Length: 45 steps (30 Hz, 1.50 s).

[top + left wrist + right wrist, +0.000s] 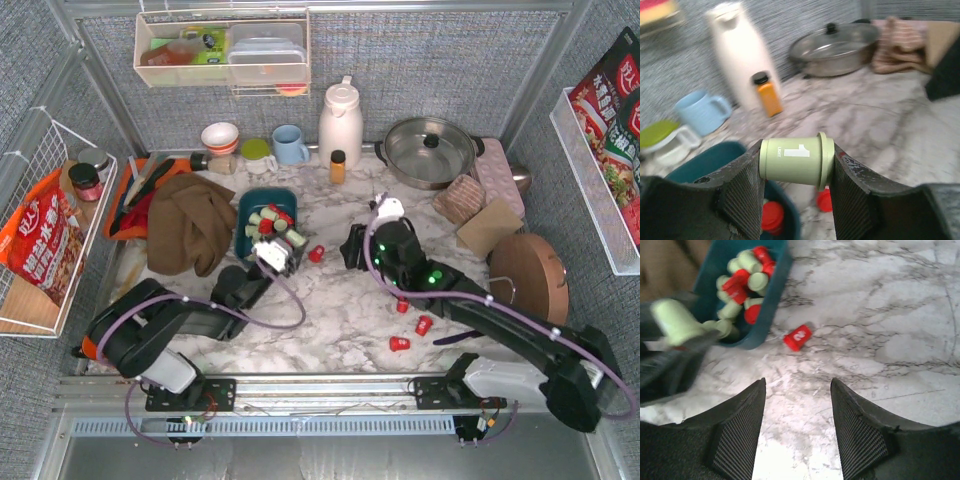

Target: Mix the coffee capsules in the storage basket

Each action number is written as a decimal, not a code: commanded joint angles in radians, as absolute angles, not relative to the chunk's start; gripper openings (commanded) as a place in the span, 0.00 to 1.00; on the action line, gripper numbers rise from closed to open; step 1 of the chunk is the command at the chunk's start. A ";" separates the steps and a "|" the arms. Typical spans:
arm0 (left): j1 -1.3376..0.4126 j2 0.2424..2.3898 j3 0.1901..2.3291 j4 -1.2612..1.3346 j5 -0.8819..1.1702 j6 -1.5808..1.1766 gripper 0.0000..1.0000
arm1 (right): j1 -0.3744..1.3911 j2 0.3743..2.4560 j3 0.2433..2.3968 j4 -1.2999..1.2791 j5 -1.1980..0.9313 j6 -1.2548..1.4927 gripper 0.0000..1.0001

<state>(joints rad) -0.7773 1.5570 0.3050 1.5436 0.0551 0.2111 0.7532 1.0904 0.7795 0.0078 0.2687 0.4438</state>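
Marble tabletop point(330, 300), grey woven walls point(420, 60); left end effector point(796, 167) grips green capsule point(790, 159); right end effector point(797, 386) spread.

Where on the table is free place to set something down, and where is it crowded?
Bare marble between left arm and right arm, left of three loose red capsules; also between teal basket and pot. Back edge crowded.

On the marble-patterned table point(340, 290), left of centre: a teal storage basket point(243, 215), with one red coffee capsule point(316, 254) just beside its right wall. Further right and nearer the front: three more red capsules point(402, 306), loose and close together. Along the back and sides: brown cloth point(190, 225), orange tray point(122, 205), blue mug point(290, 145), white jug point(340, 125), amber bottle point(338, 167), lidded pot point(430, 150), round wooden board point(527, 275).
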 commanded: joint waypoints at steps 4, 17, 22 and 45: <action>-0.685 1.466 0.489 0.970 -0.240 0.012 0.30 | 0.707 1.362 0.953 -0.102 0.347 0.551 0.58; -0.525 1.602 0.638 0.780 -0.282 -0.183 0.37 | 0.711 1.863 1.319 -0.271 0.289 0.851 0.58; -0.515 1.554 0.614 0.742 -0.269 -0.229 0.36 | 0.711 1.955 1.393 -0.303 0.294 0.844 0.58; -0.515 1.394 0.534 0.619 -0.303 -0.250 0.99 | 0.712 2.093 1.483 -0.358 0.326 0.735 0.54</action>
